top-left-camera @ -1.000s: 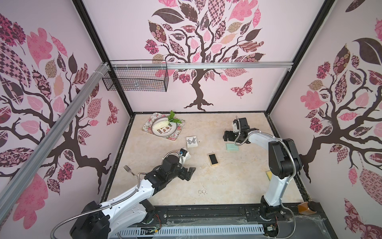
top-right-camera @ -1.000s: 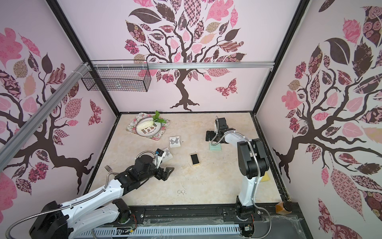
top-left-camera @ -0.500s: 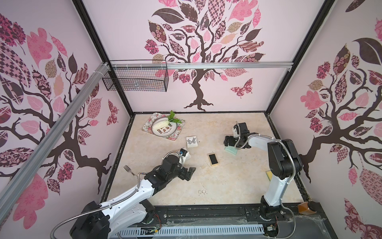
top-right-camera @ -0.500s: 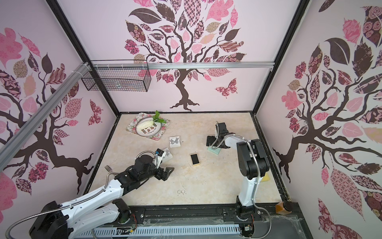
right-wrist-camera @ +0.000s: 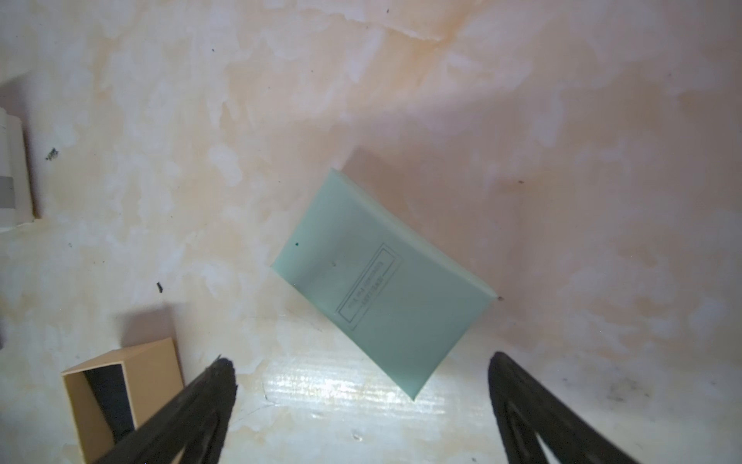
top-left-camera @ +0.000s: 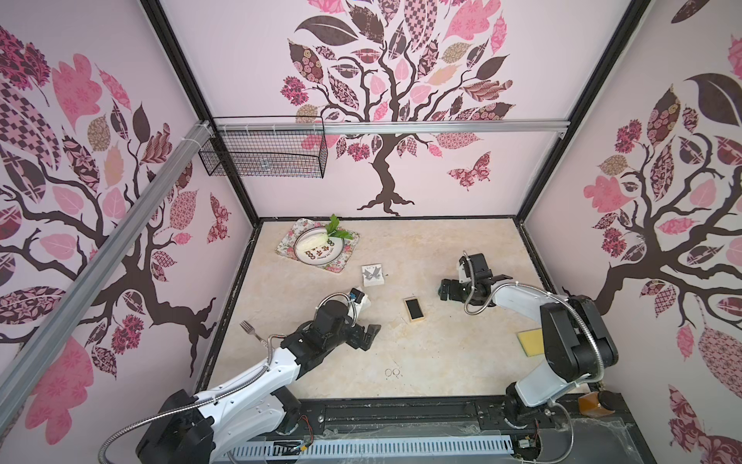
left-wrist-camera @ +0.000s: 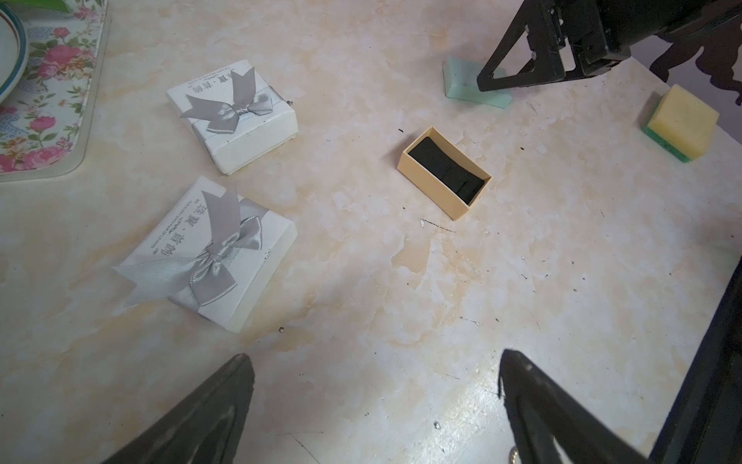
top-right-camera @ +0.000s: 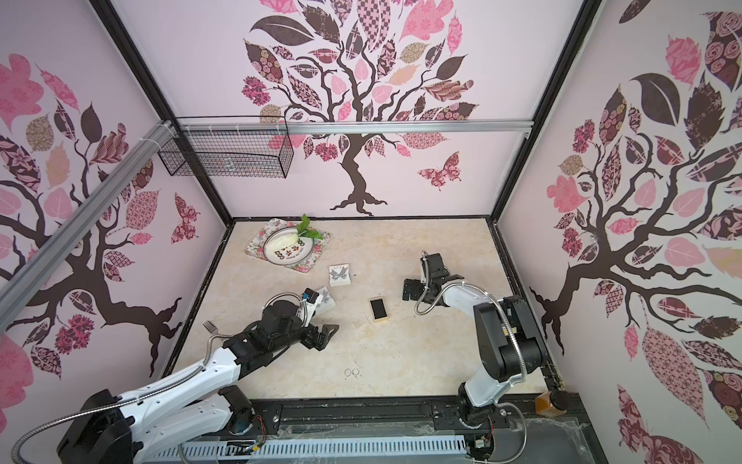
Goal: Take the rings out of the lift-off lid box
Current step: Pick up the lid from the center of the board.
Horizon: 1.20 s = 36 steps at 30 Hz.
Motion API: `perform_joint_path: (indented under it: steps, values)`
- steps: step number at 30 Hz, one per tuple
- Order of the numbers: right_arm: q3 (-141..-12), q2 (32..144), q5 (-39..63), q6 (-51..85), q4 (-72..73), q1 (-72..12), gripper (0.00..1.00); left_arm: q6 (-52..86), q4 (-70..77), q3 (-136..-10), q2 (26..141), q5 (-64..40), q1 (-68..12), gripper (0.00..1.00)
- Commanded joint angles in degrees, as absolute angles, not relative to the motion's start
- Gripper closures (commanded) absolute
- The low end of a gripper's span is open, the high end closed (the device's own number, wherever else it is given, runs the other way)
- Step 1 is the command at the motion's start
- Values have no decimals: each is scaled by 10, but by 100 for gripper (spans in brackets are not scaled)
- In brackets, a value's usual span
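Silvery wire hoops, two of the rings point(top-left-camera: 392, 373), lie flat and just beside each other on the marble-look tabletop point(top-left-camera: 441, 361). They are close to its near edge, about midway along it and well apart from the box.

Farther in and toward the left edge, the left gripper point(left-wrist-camera: 373, 357) hangs over bare surface with its jaws spread wide and nothing between them.

Near the middle of the tabletop stands the tan lift-off lid box point(left-wrist-camera: 443, 172), open. Its black foam insert point(left-wrist-camera: 445, 170) shows slits but no silver. Whether a black ring sits in the foam cannot be told against the dark.

Beyond it, toward the far right corner, the mint-green lid point(right-wrist-camera: 381, 289) lies flat under the right gripper point(right-wrist-camera: 360, 360). That gripper's jaws are also splayed and empty.

Two white gift boxes point(left-wrist-camera: 237, 116) with grey bows sit closed nearer the left edge, between the tan box and the far left corner.

I judge the rings to be very light, rigid and smooth. A thin one lying flat gives the fingertips almost no height and would likely skate on the glossy top. A hoop held upright in a foam slit is the easier target: pinch it across its flat faces, at the arc standing proud of the foam, and lift straight up. The cardboard box is light too and may ride up with the ring unless it is steadied.
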State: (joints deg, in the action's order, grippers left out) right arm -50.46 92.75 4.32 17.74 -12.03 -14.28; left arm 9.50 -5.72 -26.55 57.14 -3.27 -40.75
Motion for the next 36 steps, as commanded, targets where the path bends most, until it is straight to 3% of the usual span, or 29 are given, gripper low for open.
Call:
perform_joint_path:
  steps: [1, 7, 18, 25, 36]
  values:
    - [-534, 925, -13, 173, -151, -146, 0, 89, -44, -277, 570, -40, -404, 2]
    - [-581, 952, -66, 135, -169, -146, 0, 89, -46, -271, 563, -36, -405, 2]
    - [-612, 1004, 31, 58, -151, -147, 3, 85, -42, -271, 576, -37, -405, 2]
    - [-615, 1031, 42, 44, -148, -148, 4, 83, -41, -266, 575, -36, -403, 2]
    - [-607, 1037, -22, 57, -158, -184, 22, 80, -37, -265, 578, -36, -404, 2]
